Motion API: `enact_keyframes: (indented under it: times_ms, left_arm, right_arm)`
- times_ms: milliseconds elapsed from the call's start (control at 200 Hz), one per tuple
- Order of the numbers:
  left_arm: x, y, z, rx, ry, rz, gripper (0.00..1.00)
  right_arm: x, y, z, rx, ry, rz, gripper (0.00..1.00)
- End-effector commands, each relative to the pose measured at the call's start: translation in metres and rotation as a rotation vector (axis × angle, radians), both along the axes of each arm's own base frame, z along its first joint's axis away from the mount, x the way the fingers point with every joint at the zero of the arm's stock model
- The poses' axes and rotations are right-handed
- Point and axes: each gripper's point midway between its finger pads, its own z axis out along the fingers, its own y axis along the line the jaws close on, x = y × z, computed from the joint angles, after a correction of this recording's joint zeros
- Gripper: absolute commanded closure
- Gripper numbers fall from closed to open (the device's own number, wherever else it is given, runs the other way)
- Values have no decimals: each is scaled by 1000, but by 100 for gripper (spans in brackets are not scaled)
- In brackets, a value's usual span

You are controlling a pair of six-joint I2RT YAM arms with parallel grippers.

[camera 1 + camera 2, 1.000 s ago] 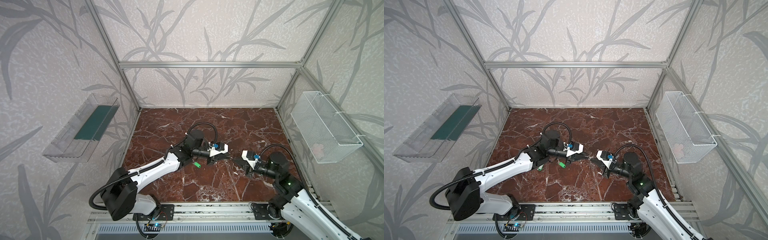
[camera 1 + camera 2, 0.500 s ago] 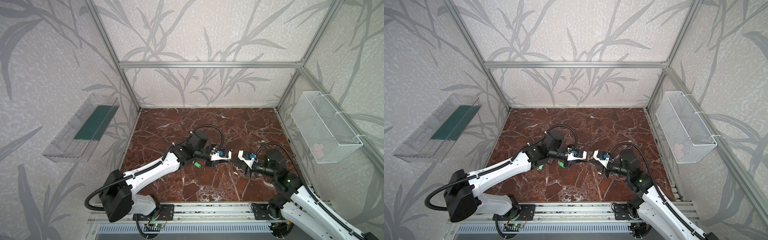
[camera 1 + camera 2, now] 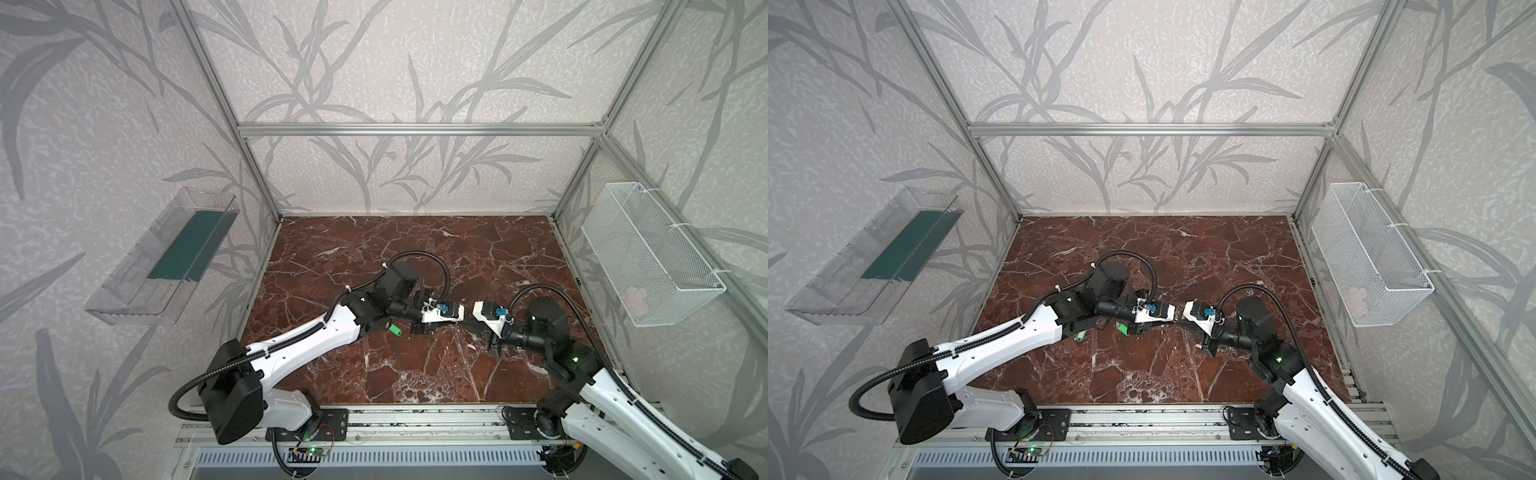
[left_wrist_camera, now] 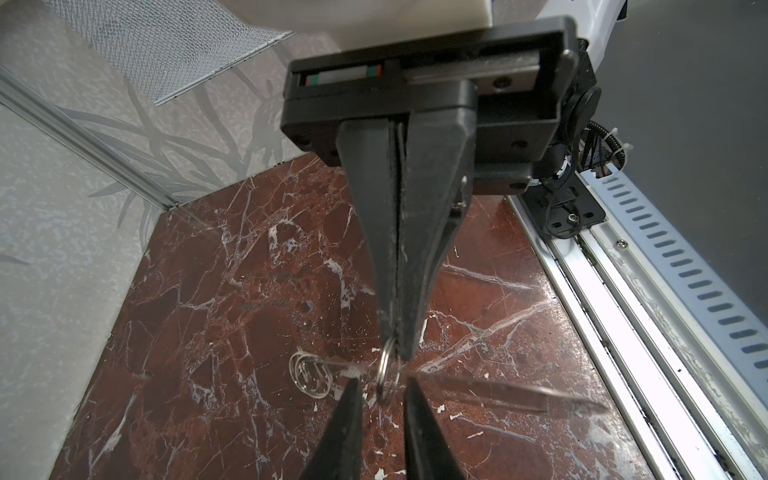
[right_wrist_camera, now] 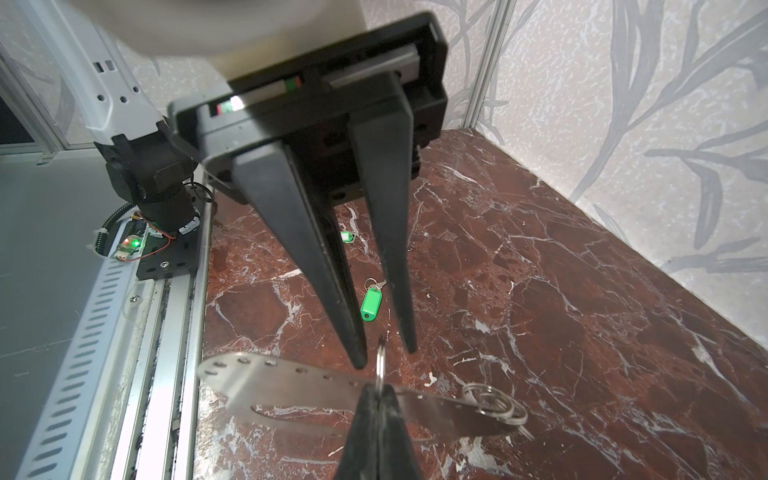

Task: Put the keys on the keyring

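right hand (image 5: 380, 399) pinched closed on a small ring on the keyring (image 5: 291, 386); left hand (image 4: 380, 390) parted around that ring, gripping nothing. both keys (image 5: 371, 304) (image 5: 347, 237) lie loose on the counter (image 5: 540, 311), none threaded yet.

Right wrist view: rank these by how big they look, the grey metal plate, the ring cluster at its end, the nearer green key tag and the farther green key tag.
1. grey metal plate
2. ring cluster
3. nearer green key tag
4. farther green key tag: smallest here, but it lies farther off and is partly hidden, so the tags may match.
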Motion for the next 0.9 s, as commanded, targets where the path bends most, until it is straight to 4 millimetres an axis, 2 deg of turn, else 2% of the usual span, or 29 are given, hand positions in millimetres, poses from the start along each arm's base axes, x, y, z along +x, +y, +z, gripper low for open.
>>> enact_keyframes:
  times_ms: [0, 125, 340, 540, 635, 670, 775, 895]
  left_arm:
    - [-3, -4, 18, -29, -43, -30, 79]
    - [-5, -5, 19, -32, -43, -41, 80]
    - [-8, -6, 20, -35, -42, -49, 87]
    - [-11, -7, 17, -34, -21, -66, 100]
    - [-11, -8, 19, -46, -6, -57, 100]
    - [-9, -9, 21, -59, 5, -39, 100]
    - [-5, -10, 30, -146, 19, -1, 100]
    - [-3, -9, 39, -201, 72, 1, 100]
  right_arm:
    - [-2, 3, 17, 19, -42, 17, 100]
    - [-2, 4, 16, 14, -35, 20, 100]
    - [-2, 5, 16, 11, -38, 21, 100]
    - [0, 5, 18, 16, -50, 16, 100]
    - [4, 1, 17, 18, -64, -22, 88]
    - [6, -1, 16, 20, -73, -44, 81]
    - [10, -8, 16, 35, -96, -99, 77]
    - [12, -16, 17, 70, -109, -155, 76]
